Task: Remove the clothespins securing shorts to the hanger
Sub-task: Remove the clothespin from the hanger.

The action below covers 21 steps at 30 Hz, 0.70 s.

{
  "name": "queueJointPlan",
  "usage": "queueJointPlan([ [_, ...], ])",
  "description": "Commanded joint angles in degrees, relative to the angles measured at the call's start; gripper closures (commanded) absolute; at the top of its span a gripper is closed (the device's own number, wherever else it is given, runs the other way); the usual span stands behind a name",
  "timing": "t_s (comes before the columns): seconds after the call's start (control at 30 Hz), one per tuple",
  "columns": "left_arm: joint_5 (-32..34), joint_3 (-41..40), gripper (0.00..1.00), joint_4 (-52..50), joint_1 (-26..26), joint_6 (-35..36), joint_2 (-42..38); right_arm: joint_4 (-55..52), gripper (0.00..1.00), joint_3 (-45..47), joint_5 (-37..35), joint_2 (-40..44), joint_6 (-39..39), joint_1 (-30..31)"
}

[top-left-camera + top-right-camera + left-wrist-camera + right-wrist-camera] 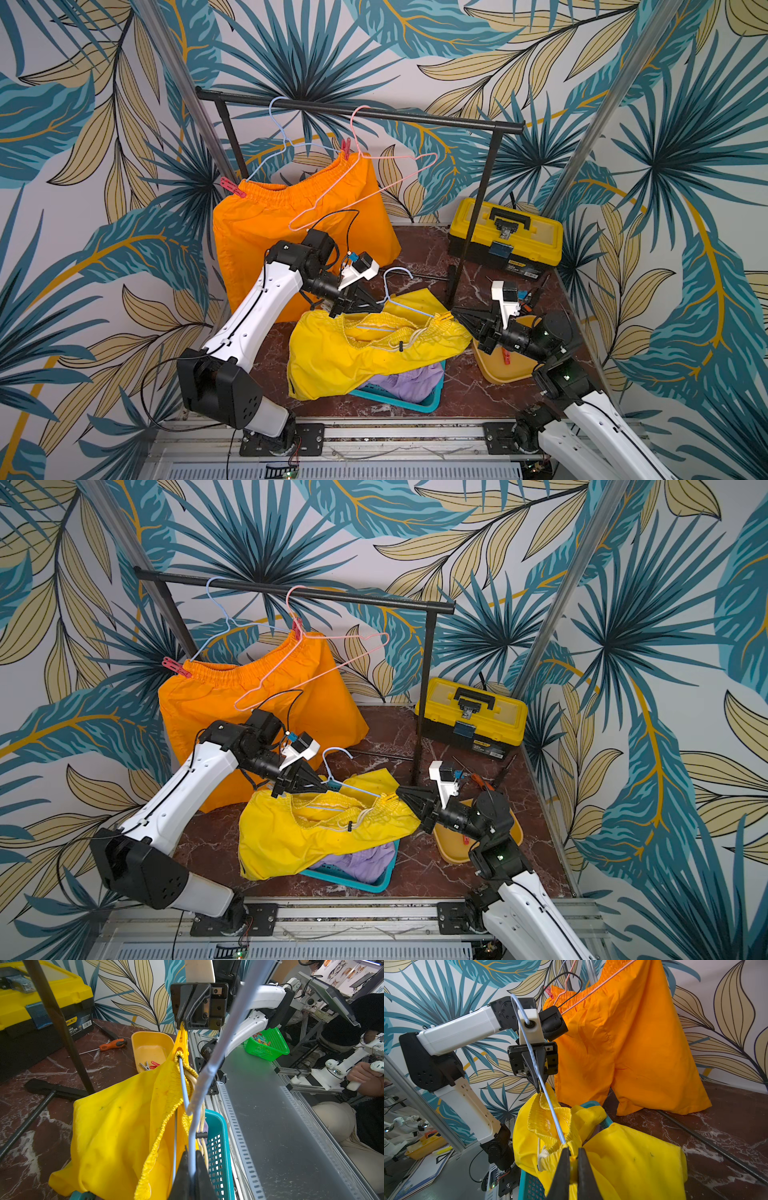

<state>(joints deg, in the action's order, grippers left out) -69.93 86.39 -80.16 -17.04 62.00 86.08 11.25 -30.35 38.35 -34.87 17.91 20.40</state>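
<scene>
Over marbled tabletop [457,390], arms reach toward each other: left pincer [380,309] clamps blue hanger [551,1109], right pincer [455,313] pinches yellow clothespin [182,1040].

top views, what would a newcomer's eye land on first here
The big orange shorts jump out first, pegged by red clothespins and hanging below the black rail at the back. In the middle, yellow shorts sag over a teal basket. They are strung between the left hand, shut on their blue hanger, and the right hand, shut on a yellow clothespin.
</scene>
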Motion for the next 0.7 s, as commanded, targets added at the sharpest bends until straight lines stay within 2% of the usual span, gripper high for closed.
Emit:
queueJointPlan([
  [0.0,-1.7,-1.0,1.0,-0.8,0.3,0.8,0.3,-0.7,1.0,-1.1,-6.9,1.4,-1.0,-0.4],
  [0.4,-1.0,-0.9,1.0,-0.7,0.3,0.5,0.1,-8.6,1.0,-3.3,-12.7,7.3,-5.6,-0.6],
  [0.5,-1.1,-0.7,1.0,-0.8,0.3,0.6,0.1,-13.3,1.0,-4.8,-17.0,9.1,-7.4,-0.6],
  [0.6,-1.1,-0.4,1.0,-0.9,0.3,0.6,0.0,-20.0,1.0,-6.0,-24.3,10.5,-7.6,-0.6],
  [0.67,-1.4,0.0,1.0,-0.9,0.3,0.9,-0.2,-26.6,1.0,-6.2,-32.7,11.4,-7.0,-0.7],
])
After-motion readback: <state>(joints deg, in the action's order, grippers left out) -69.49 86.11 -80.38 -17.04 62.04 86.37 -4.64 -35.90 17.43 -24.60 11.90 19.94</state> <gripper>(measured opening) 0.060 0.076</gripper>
